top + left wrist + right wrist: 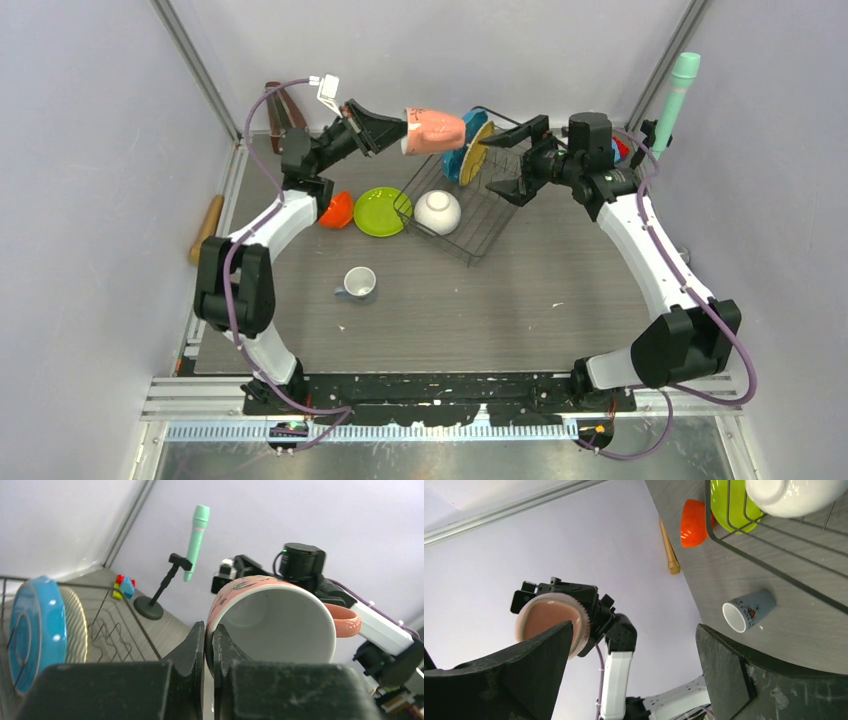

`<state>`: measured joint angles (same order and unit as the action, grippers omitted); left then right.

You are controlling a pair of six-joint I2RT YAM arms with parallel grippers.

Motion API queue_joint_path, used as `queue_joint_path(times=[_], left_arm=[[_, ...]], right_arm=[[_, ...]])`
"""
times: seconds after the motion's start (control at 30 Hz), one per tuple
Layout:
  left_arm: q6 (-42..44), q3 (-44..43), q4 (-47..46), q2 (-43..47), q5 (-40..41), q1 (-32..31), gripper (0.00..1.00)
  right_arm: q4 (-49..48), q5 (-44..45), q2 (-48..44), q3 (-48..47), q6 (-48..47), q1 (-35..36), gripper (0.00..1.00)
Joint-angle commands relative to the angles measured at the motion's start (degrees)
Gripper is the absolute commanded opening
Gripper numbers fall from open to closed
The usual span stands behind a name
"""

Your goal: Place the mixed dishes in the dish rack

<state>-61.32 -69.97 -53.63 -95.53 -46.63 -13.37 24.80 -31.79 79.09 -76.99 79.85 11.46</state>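
Left tool (209, 647) is seen in its own wrist view pinching the wall of the pink mug (272, 622), one finger outside and one inside the white mouth. The mug's handle is at 3 o'clock. That grip is hidden in the top view, where the mug is shown held sideways in the air at 12 o'clock of the dish rack (440, 240), its base turned toward the right arm.

The right tool (497, 163) is held spread wide over the rack's far end, with nothing between its fingers. The gap is confirmed in its wrist view, where the mug's pink base is seen beyond.

The blue plate (457, 160) is stood on edge at the rack's far end. In the left wrist view a pale ribbed disc (75, 625) is made out just behind it. The white bowl (438, 211) is set in the rack's near end.

On the desk (560, 300), the lime-green plate (378, 212) is found just beside the rack at 9 o'clock, with the orange bowl (338, 210) at 9 o'clock of the plate. The grey-white mug (358, 284) is stood mouth up at 7 o'clock of the rack, apart from it.
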Motion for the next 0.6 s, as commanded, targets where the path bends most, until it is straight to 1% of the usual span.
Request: queue_joint_path(times=[0.0, 0.13, 0.27, 0.37, 0.57], left_arm=[[-7.8, -6.6, -24.0, -4.2, -4.6, -0.3, 0.0], [-4.6, -6.8, -21.9, -4.6, -5.6, -0.7, 0.0], [-3.5, -6.4, -21.9, -5.2, -5.7, -0.8, 0.0], [-2.5, -6.5, -21.3, -5.5, -6.1, -1.5, 0.0], [3.5, -6.4, -14.6, -4.9, -5.4, -2.7, 0.0]], right_arm=[[0.8, -4.6, 1.7, -2.7, 5.9, 0.2, 1.0], [-2.8, -5.6, 2.0, -2.4, 9.2, 0.1, 1.0], [-8.1, -5.9, 2.4, -2.7, 15.0, 0.0, 1.0], [-10.3, -6.4, 3.0, -4.3, 16.5, 0.1, 1.0], [-14.2, -7.2, 4.3, -5.1, 19.4, 2.7, 1.0]])
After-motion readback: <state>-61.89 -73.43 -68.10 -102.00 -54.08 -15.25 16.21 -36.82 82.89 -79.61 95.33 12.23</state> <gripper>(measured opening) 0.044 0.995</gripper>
